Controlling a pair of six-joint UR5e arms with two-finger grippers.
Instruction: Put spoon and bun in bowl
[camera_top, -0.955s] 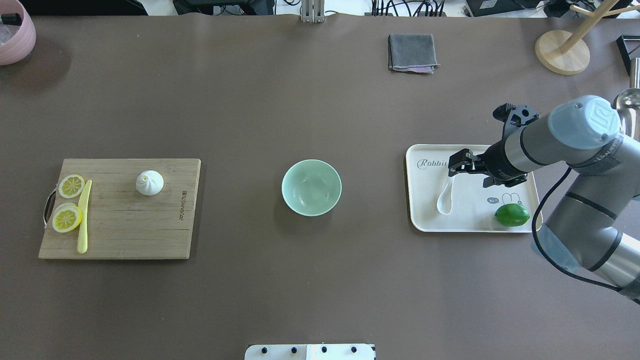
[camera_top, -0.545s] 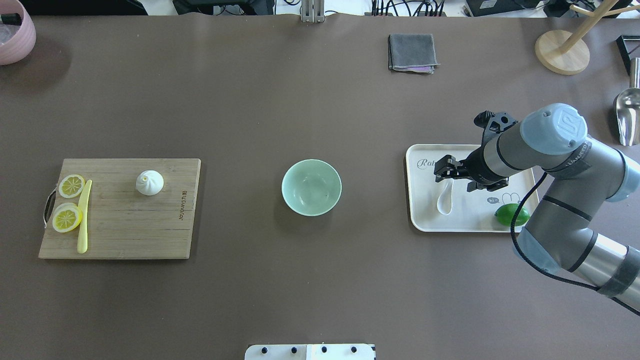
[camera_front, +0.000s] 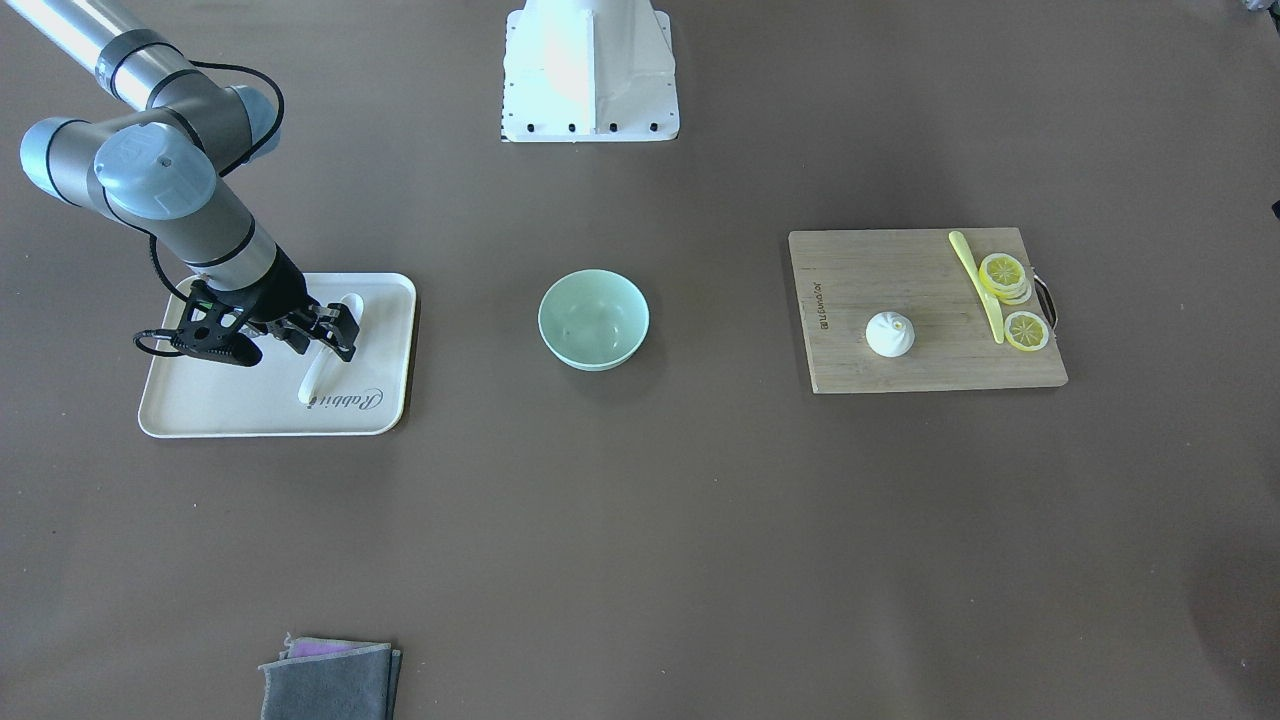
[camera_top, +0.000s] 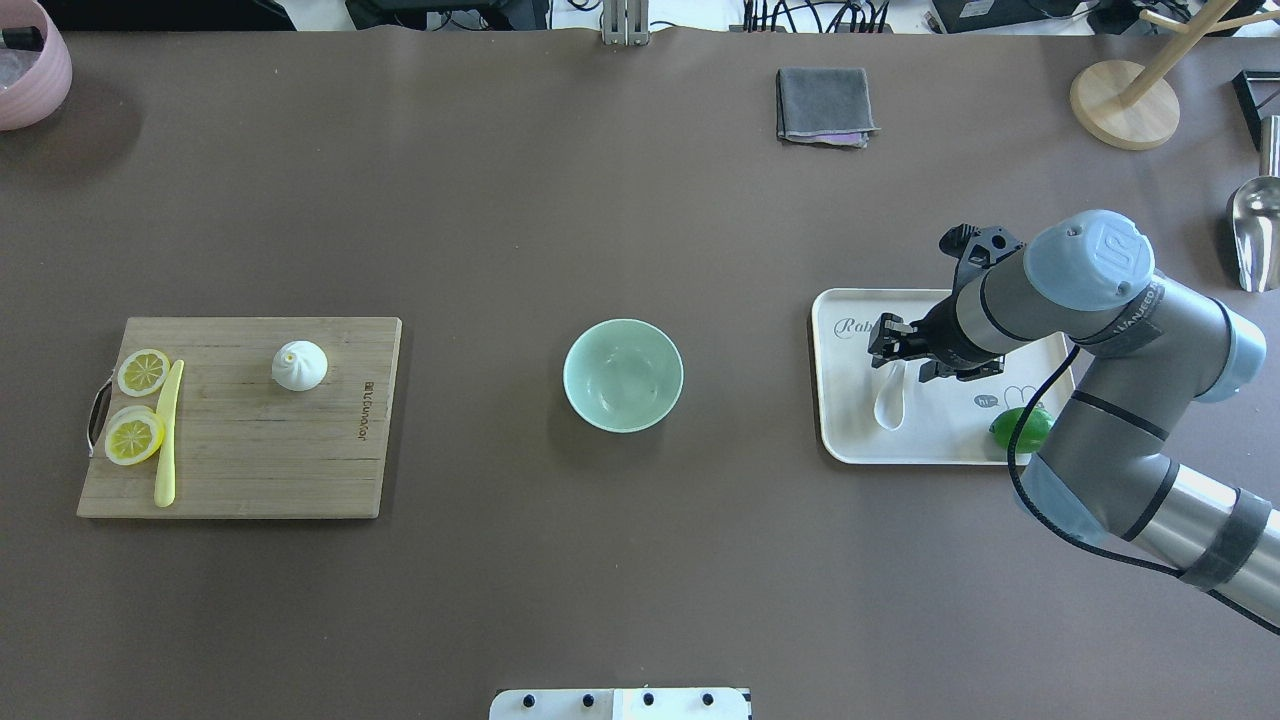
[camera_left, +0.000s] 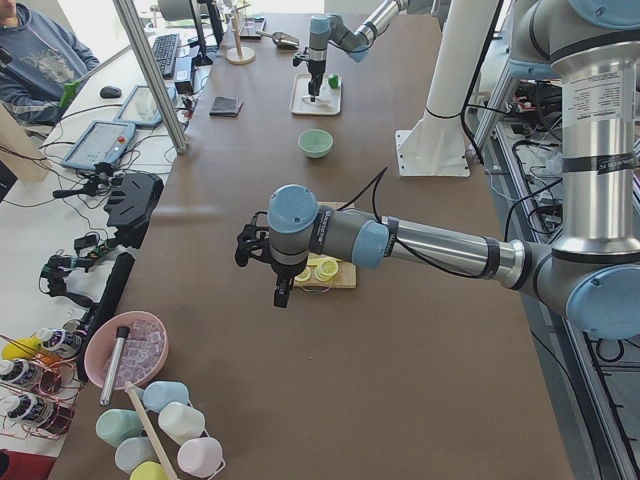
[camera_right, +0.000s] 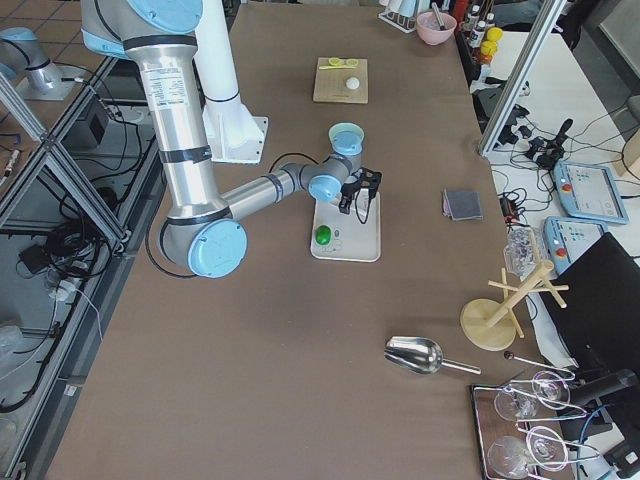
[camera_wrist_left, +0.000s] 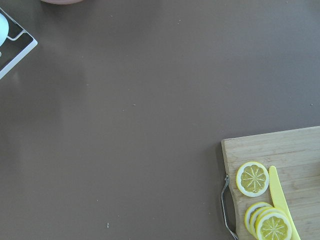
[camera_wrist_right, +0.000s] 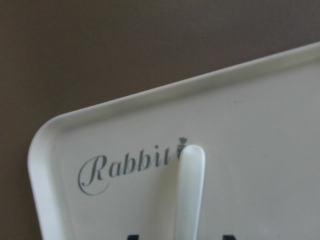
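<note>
The white spoon (camera_top: 889, 402) lies on a cream tray (camera_top: 945, 445) at the right, scoop towards the robot. My right gripper (camera_top: 897, 347) is open low over the spoon's handle (camera_wrist_right: 191, 190), with a finger on each side of it; it also shows in the front view (camera_front: 333, 338). The mint-green bowl (camera_top: 623, 375) stands empty at the table's middle. The bun (camera_top: 299, 365) sits on a wooden cutting board (camera_top: 250, 450) at the left. My left gripper (camera_left: 280, 295) shows only in the exterior left view, high beside the board's end; I cannot tell whether it is open or shut.
A green lime (camera_top: 1015, 428) lies on the tray by my right arm. Lemon slices (camera_top: 135, 435) and a yellow knife (camera_top: 167, 435) lie on the board. A grey cloth (camera_top: 824, 105), a pink bowl (camera_top: 25, 70), a wooden stand (camera_top: 1125, 105) and a metal scoop (camera_top: 1255, 225) are at the far edge.
My right arm has swung left and my right gripper has moved along the tray onto the spoon's handle. The spoon, bowl and bun have not moved.
</note>
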